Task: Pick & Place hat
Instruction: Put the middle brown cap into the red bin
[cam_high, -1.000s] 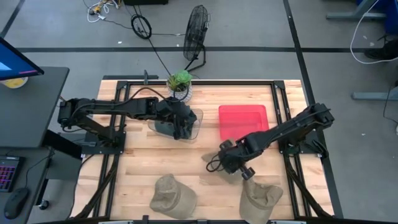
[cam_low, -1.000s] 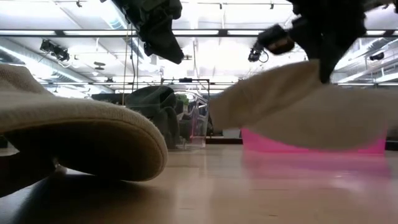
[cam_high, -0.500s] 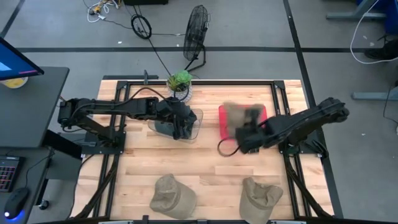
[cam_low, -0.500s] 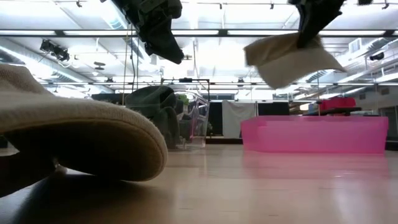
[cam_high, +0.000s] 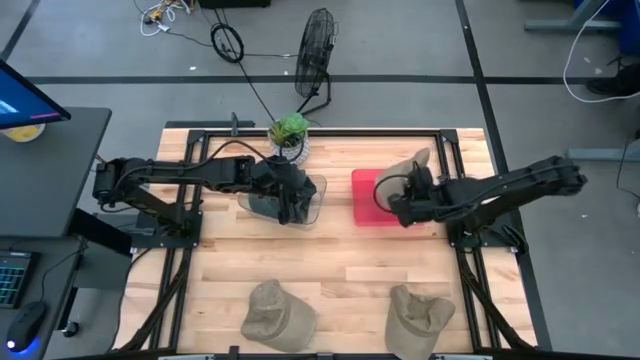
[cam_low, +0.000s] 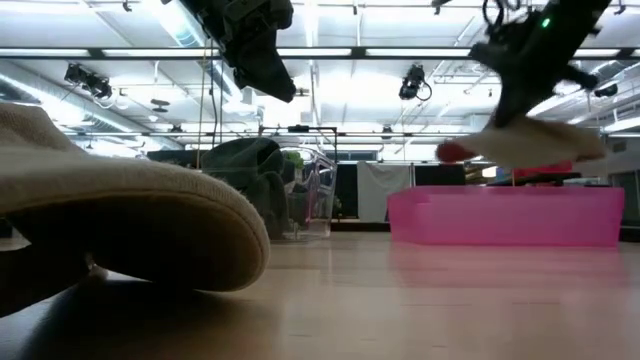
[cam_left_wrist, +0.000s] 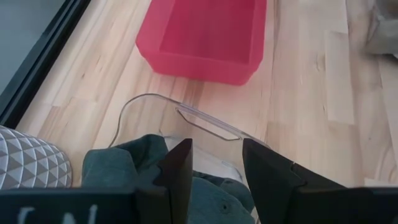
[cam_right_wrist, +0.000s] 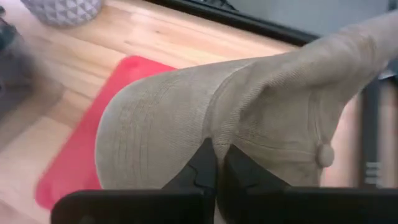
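Observation:
My right gripper (cam_high: 400, 190) is shut on a tan hat (cam_high: 410, 170) and holds it over the red bin (cam_high: 372, 212). In the low view the hat (cam_low: 530, 145) hangs under the gripper (cam_low: 522, 95), above the bin (cam_low: 505, 215). Two more tan hats (cam_high: 278, 315) (cam_high: 418, 318) rest on their brims and crowns near the table's near edge. My left gripper (cam_high: 292, 208) hovers open over the clear bin (cam_high: 316, 193), which holds dark green hats (cam_left_wrist: 118, 174). My right gripper pinches a fold of the tan hat's crown (cam_right_wrist: 214, 127) between its two fingers (cam_right_wrist: 200, 168), not far from the top button (cam_right_wrist: 323, 155). The hat is lifted clear and hangs over the red bin (cam_right_wrist: 68, 168).
A potted plant in a grey patterned pot (cam_high: 290, 135) stands at the far edge behind the clear bin. Black frame rails (cam_high: 180, 270) run along the table's left and right sides. Bare wood (cam_high: 330, 270) lies in the middle of the table.
My right gripper has carried the tan hat from low over the table's near right part, up and toward the far edge, until it came over the red bin. The hat stayed lifted clear the whole way. The left arm kept still.

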